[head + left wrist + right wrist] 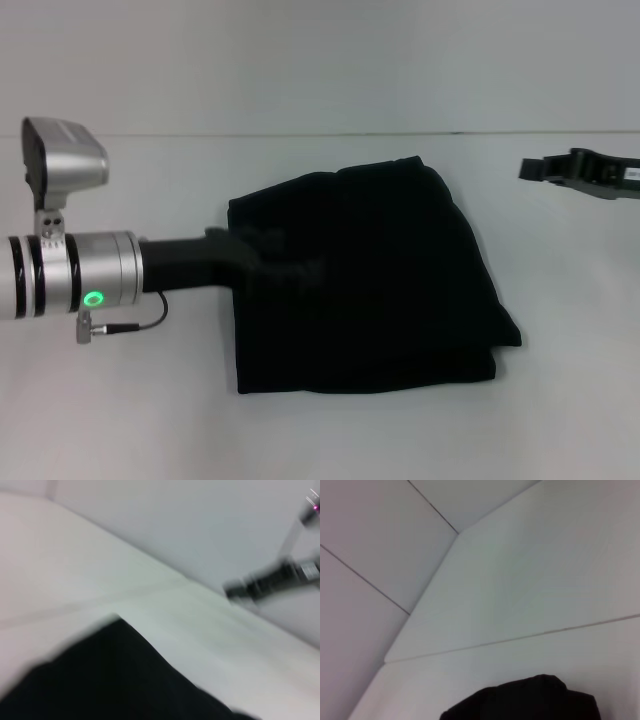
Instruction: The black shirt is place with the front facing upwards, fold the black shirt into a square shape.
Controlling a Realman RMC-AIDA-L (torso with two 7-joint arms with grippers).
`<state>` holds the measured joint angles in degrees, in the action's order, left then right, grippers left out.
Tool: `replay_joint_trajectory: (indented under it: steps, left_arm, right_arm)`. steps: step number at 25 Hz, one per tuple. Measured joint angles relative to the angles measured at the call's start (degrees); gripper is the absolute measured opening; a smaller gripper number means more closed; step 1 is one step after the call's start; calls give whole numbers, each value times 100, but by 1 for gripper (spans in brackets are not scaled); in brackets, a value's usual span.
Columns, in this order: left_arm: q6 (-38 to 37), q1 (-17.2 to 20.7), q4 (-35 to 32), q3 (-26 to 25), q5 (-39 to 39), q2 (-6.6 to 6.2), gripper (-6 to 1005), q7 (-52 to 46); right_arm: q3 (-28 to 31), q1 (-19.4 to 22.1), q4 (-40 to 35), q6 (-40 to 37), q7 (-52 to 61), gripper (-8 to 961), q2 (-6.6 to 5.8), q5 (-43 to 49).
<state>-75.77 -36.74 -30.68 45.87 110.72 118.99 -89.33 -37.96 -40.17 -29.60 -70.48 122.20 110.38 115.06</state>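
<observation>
The black shirt (370, 280) lies folded into a rough rectangle in the middle of the white table, with no lettering showing. My left arm reaches in from the left, and its black gripper (272, 262) sits over the shirt's left edge, hard to make out against the dark cloth. My right gripper (572, 172) hovers at the far right, well apart from the shirt. The left wrist view shows a corner of the shirt (110, 680) and the right gripper (270, 582) far off. The right wrist view catches a bump of the shirt (530, 700).
The white table (120, 420) stretches on all sides of the shirt. A pale wall (320, 60) rises behind the table's far edge. Nothing else stands on the table.
</observation>
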Motion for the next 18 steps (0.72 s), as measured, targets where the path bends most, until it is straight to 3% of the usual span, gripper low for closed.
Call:
replay_joint_trajectory:
  steps: [5,13,18]
  left_arm:
    - [129,-58,2,-641,-3,95,948,17]
    - [68,-34,11,-626,-8,88,948,25]
    - [121,-27,37,-642,-8,100,948,28]
  right_arm:
    - [-476,-316,27,1016,-446,9,366,14]
    - [-1775,-1102,577,2965,-992,10,814,23]
    - [-2297,-1364,767,3456,-1247,21,964,6]
